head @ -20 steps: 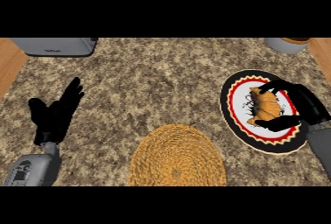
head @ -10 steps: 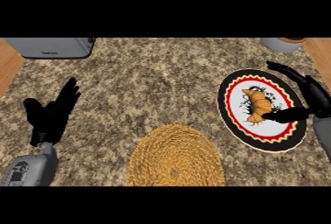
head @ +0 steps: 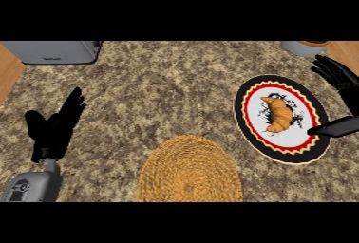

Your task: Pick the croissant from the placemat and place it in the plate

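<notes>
Where the plate (head: 247,102) sits, croissant (head: 278,114) inside, placemat (head: 189,170) bare.

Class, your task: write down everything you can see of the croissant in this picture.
The croissant is golden-brown, curved and ridged, with a flaky-looking crust, thicker in the middle and tapering to both ends. It lies flat, running lengthwise, on the white centre of the plate, which has a black rim and a red zigzag ring. Only the plate touches it. The right hand is open beside the plate, its thumb over the rim, clear of the croissant.
</notes>
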Robot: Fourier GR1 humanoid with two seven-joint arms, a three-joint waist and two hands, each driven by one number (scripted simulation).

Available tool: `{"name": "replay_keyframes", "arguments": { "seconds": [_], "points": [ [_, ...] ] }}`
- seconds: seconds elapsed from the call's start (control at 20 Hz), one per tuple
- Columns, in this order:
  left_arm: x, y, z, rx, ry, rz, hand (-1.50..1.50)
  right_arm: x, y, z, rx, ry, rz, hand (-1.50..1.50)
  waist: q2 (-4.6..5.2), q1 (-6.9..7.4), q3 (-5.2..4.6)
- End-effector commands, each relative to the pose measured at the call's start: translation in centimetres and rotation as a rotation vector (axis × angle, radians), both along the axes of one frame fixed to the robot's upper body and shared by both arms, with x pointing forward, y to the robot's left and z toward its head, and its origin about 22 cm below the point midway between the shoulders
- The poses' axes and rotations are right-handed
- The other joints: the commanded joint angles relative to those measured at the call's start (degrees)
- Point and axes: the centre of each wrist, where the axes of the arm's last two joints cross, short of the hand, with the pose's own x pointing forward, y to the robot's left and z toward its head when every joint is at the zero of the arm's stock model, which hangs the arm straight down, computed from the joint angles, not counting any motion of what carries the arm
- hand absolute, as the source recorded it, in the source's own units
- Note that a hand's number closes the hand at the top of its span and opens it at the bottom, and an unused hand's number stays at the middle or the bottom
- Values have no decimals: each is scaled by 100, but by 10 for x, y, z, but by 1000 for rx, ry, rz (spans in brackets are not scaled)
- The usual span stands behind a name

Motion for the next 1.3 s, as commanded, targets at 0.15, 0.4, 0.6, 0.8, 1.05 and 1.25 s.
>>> {"name": "replay_keyframes", "arguments": {
  "seconds": [0.15,0.4,0.6,0.8,1.05,1.25],
  "points": [
    [-2,-9,0,-19,-1,-5,0,-13,-42,0,103,122,76,-150,28,67,6],
    [8,3,8,2,-17,-17,0,-6,-60,-8,107,75,43,-150,43,101,9],
    [14,-2,6,-20,-3,-18,0,-13,-79,-5,102,64,42,-150,57,119,12],
    [15,-17,6,6,-38,-21,0,-26,-102,-5,99,44,0,-150,79,142,19],
    [2,-4,-2,8,-28,-21,0,-17,-93,-13,71,58,-27,-150,79,198,19],
    [15,-14,14,-8,-23,-42,0,-29,-115,-5,16,69,-53,-150,98,221,27]
  ]
}}
